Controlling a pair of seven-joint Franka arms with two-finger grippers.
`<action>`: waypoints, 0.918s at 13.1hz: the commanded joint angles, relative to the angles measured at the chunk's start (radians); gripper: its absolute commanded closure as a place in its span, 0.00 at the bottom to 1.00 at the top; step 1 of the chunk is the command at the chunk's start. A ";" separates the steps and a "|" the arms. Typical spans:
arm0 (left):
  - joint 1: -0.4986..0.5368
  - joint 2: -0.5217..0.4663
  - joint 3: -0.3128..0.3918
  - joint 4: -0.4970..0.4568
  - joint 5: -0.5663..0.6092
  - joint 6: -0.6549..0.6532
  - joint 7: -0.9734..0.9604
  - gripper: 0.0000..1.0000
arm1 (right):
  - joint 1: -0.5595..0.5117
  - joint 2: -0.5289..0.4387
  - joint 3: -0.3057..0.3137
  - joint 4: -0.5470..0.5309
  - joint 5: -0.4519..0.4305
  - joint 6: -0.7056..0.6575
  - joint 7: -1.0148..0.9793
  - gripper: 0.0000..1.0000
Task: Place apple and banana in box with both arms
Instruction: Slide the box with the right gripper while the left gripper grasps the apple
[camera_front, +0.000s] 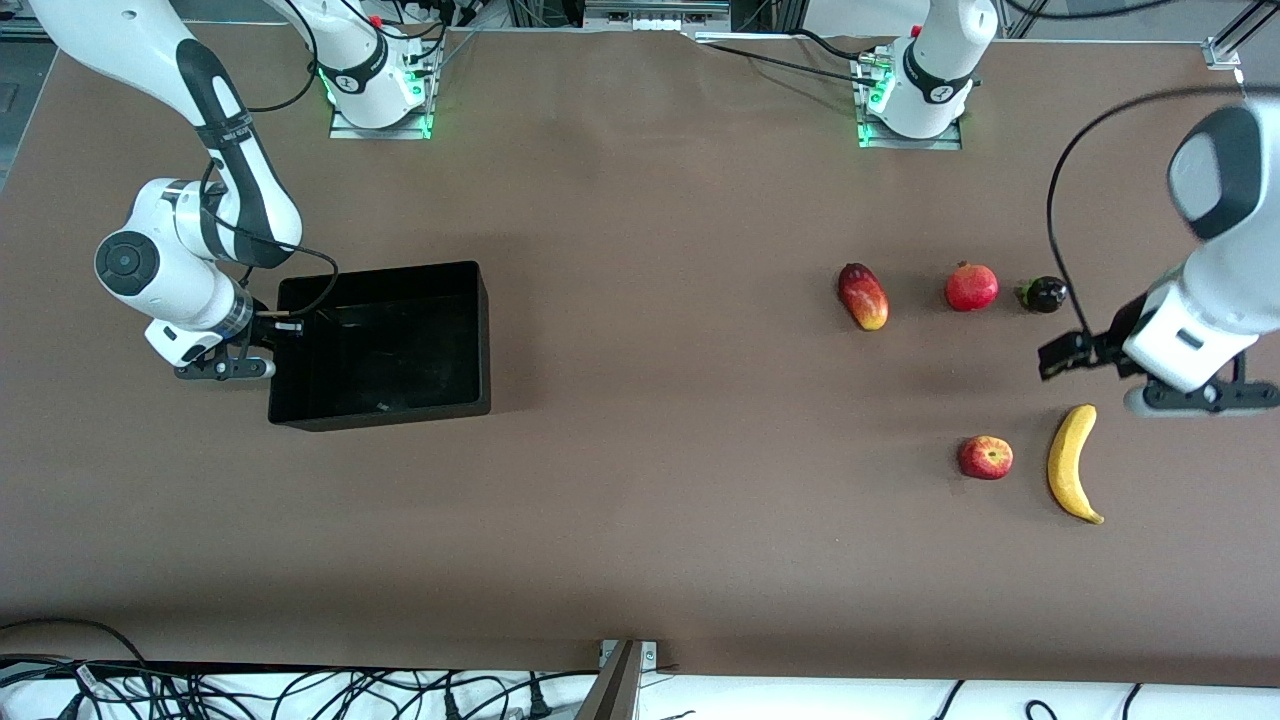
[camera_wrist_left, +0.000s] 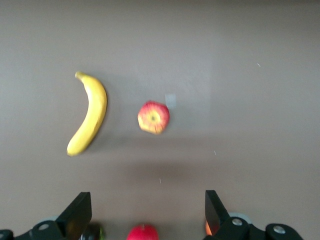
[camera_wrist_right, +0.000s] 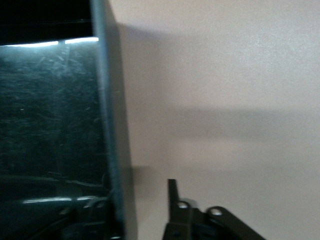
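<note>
Banana (camera_front: 1072, 465) (camera_wrist_left: 89, 114) lies flat on the brown table (camera_front: 640, 500) toward the left arm's end. In the front view its long axis runs roughly twelve to six o'clock, its outer curve bulges toward nine o'clock and both tips bend toward three. The apple (camera_front: 986, 457) (camera_wrist_left: 153, 117) sits just beside it at its nine o'clock, apart from it, its pale dimple facing up.

At about twelve o'clock from these two, farther from the front camera, a mango (camera_front: 863, 296), a round red fruit (camera_front: 971, 287) and a small dark fruit (camera_front: 1043, 294) form a row. The left wrist view cuts the row off at its edge.

The left gripper (camera_front: 1200, 397) (camera_wrist_left: 145, 220) hangs over the table near the banana's twelve-o'clock tip, jaws wide and holding nothing.

Well away at nine o'clock stands the black box (camera_front: 480, 340) (camera_wrist_right: 107, 100). The right gripper (camera_front: 225, 368) (camera_wrist_right: 135, 210) straddles the box's wall at the right arm's end. Its jaws are fairly narrow, the outer finger (camera_wrist_right: 172, 200) is apart from the wall, and the inner one is hard to make out in the dark.
</note>
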 joint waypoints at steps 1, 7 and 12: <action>0.012 0.130 -0.002 0.026 -0.009 0.132 0.024 0.00 | -0.010 -0.018 0.009 0.005 0.013 0.004 -0.004 1.00; 0.019 0.359 -0.005 0.014 -0.011 0.387 0.006 0.00 | 0.018 -0.022 0.169 0.203 0.070 -0.182 0.063 1.00; 0.017 0.435 -0.006 -0.027 -0.011 0.533 -0.051 0.00 | 0.267 0.074 0.186 0.391 0.082 -0.252 0.403 1.00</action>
